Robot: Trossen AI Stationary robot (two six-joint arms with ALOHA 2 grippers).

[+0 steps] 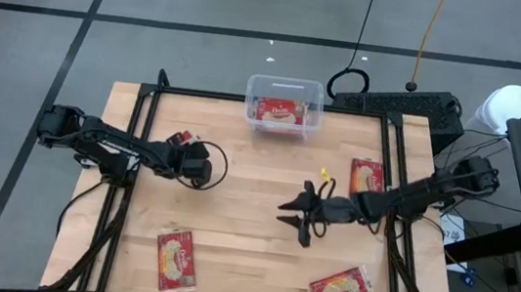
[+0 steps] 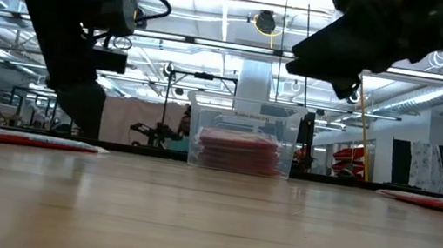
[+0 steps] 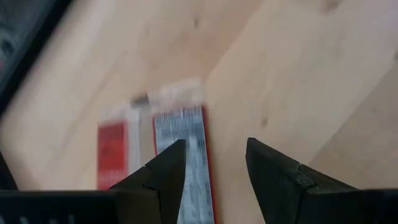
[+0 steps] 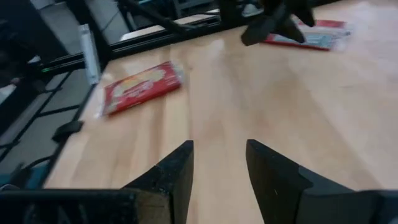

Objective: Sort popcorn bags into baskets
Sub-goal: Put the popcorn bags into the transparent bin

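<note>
Nearest the front table edge, 2 popcorn bags lying flat: one front left (image 1: 177, 259), one front right (image 1: 342, 291). Mid-table, left gripper (image 3: 214, 171) released, jaws apart and empty above a reverse-side bag (image 3: 180, 155) at the left rail; right gripper (image 1: 300, 212) likewise parted, grasping nothing, with a bag (image 1: 366, 173) by the right rail. At the far edge, clear basket (image 1: 285, 106) holding stacked bags (image 2: 239, 151).

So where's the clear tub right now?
In the high view the clear tub sits at the table's far edge, about midway across, with popcorn bags inside it.
</note>
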